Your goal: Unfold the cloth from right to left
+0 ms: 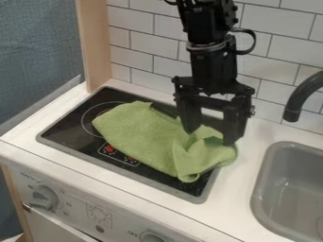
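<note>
The gripper (209, 138) hangs fingers-down over the right end of the green cloth (142, 134), its two fingers apart. Its fingertips are at the cloth's bunched right part; whether they touch it I cannot tell. The cloth lies on the black stovetop (66, 124), flat and smooth on the left, with raised folds and a rumpled corner on the right. The gripper hides a bit of the cloth's back right edge.
A grey sink (277, 184) is set into the white counter (243, 189) at the right, with a dark faucet (296, 101) above it. White tiles (271, 71) form the back wall. A wooden post (95, 47) stands at the back left, and knobs line the front panel.
</note>
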Controlling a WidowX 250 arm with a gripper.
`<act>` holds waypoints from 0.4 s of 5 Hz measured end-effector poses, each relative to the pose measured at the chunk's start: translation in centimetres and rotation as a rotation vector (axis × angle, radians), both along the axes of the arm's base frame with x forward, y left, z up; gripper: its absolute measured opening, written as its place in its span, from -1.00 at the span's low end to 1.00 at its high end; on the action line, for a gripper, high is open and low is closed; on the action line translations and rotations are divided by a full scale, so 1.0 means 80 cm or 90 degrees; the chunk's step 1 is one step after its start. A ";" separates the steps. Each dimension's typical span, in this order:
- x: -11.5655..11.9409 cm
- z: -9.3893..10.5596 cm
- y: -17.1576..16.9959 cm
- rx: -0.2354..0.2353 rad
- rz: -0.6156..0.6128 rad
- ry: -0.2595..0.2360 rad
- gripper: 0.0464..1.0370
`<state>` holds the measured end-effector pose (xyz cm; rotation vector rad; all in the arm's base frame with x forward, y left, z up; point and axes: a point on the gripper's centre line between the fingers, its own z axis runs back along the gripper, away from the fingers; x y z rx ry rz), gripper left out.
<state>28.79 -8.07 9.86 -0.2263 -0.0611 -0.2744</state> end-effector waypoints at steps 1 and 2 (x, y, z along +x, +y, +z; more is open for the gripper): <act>-0.004 -0.010 0.000 0.003 0.007 0.020 0.92; -0.001 -0.012 0.001 0.006 0.079 0.033 0.92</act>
